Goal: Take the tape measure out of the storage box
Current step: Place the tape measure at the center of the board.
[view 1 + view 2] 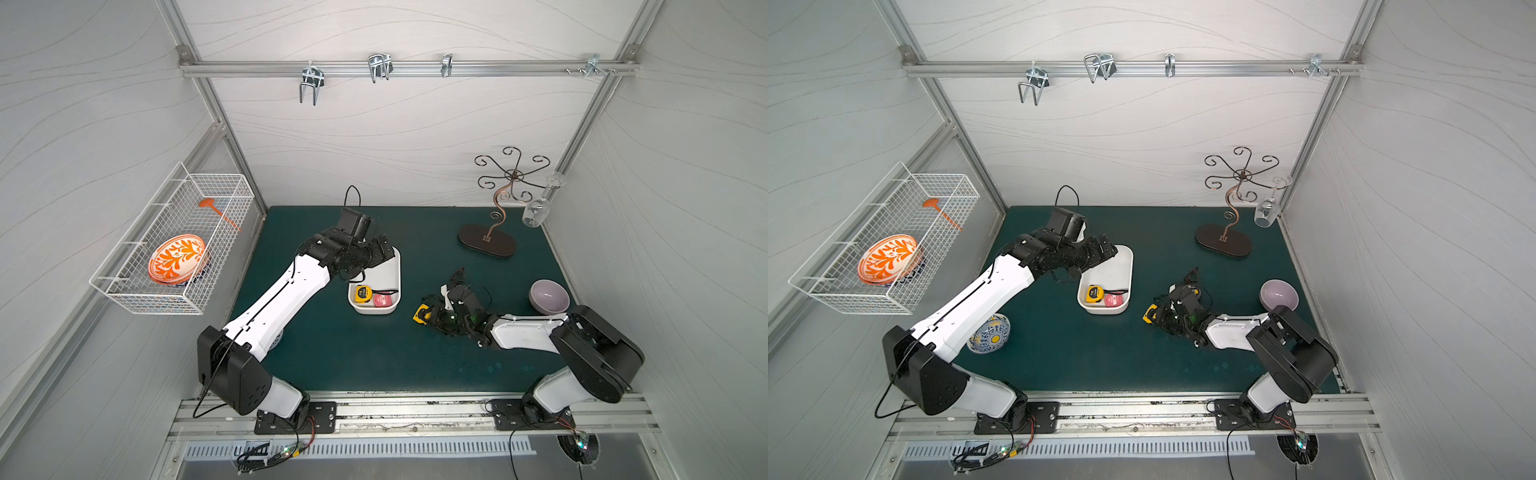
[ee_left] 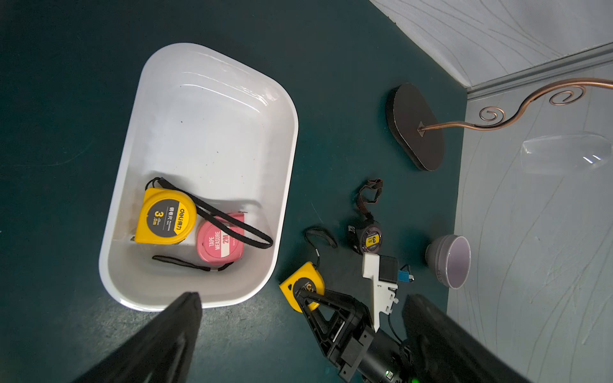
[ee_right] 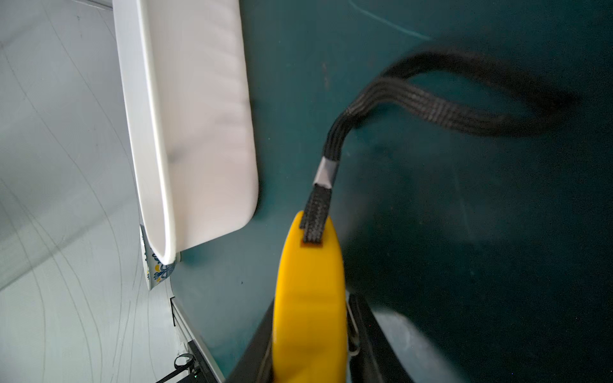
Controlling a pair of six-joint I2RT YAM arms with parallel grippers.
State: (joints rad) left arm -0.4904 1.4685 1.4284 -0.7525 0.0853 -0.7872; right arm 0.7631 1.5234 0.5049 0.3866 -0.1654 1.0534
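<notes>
The white storage box lies mid-mat. At its near end are a yellow tape measure and a pink one. Another yellow tape measure is outside the box, just right of its near corner, low over the mat. My right gripper is shut on it, and its black strap trails on the mat. My left gripper hangs open over the box's far end, holding nothing.
A dark tape measure lies on the mat right of the box. A lilac bowl stands at the right edge. A scrolled stand with a hanging glass is at back right. A patterned bowl sits under my left arm. A wire basket hangs on the left wall.
</notes>
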